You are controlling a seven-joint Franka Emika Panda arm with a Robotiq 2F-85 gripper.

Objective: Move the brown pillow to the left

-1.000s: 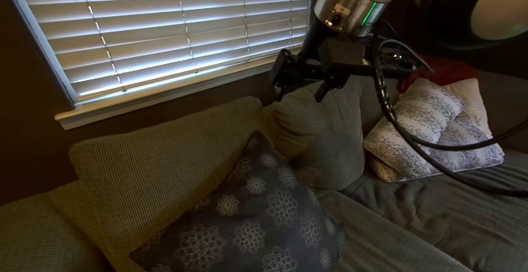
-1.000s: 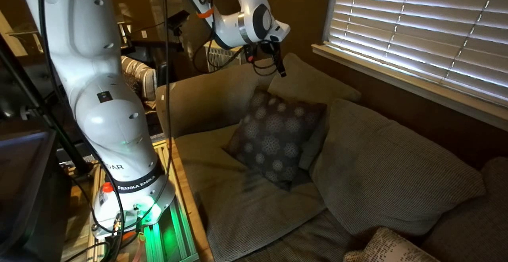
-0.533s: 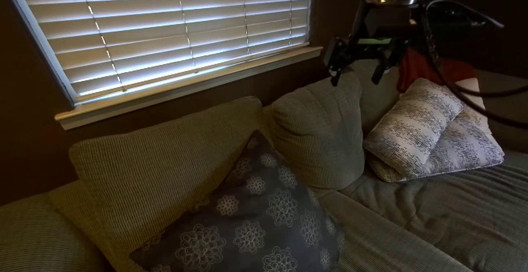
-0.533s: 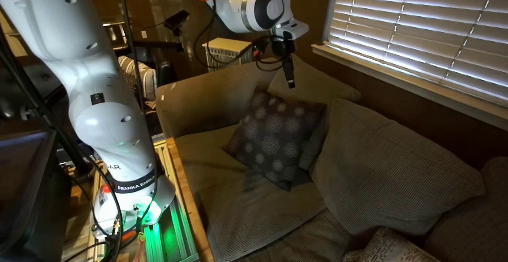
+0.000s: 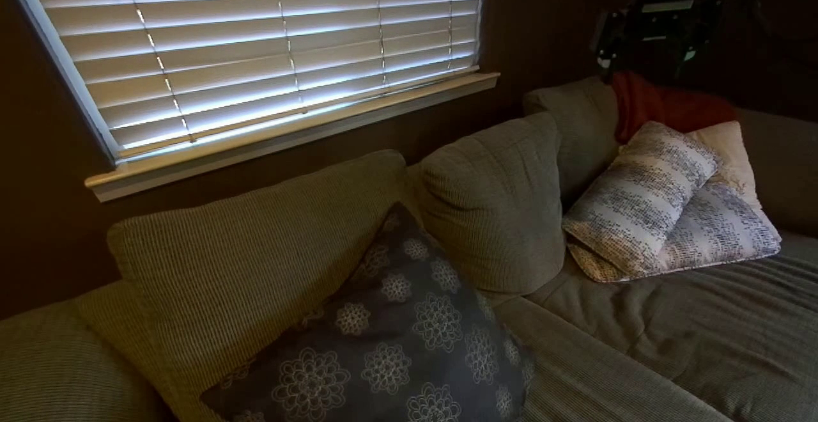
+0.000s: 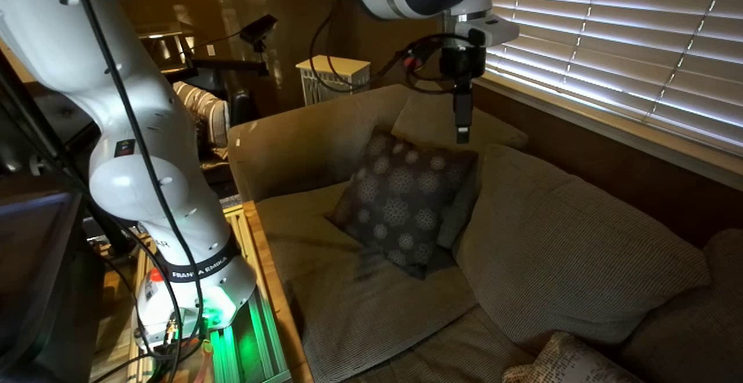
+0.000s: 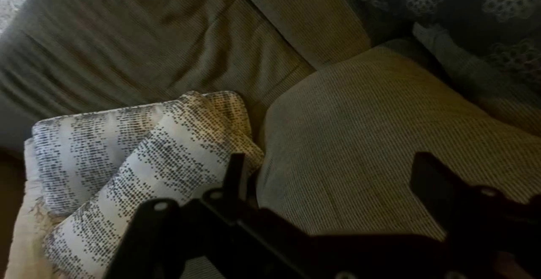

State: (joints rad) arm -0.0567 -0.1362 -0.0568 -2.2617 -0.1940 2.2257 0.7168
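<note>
The brown pillow is dark grey-brown with pale flower spots. It leans on the sofa in both exterior views (image 5: 441, 320) (image 6: 397, 203). Part of it shows at the top right of the wrist view (image 7: 456, 8). My gripper is open and empty, pointing down, with its fingers wide apart in the wrist view (image 7: 329, 160). In an exterior view the gripper (image 6: 462, 130) hangs in the air near the pillow's upper right corner. In an exterior view it is dark at the top right (image 5: 642, 64), apart from the pillow.
Plain back cushions (image 5: 255, 262) (image 6: 569, 244) line the sofa by the wall; one lies beneath my fingers (image 7: 359, 135). Light dotted pillows (image 5: 645, 198) (image 7: 139, 177) and a red cloth (image 5: 671, 105) lie farther along. A window sill (image 5: 294, 128) runs behind the sofa.
My gripper has moved right and upward in an exterior view, and right, lower and larger in an exterior view. It now points straighter down. The brown pillow has not moved.
</note>
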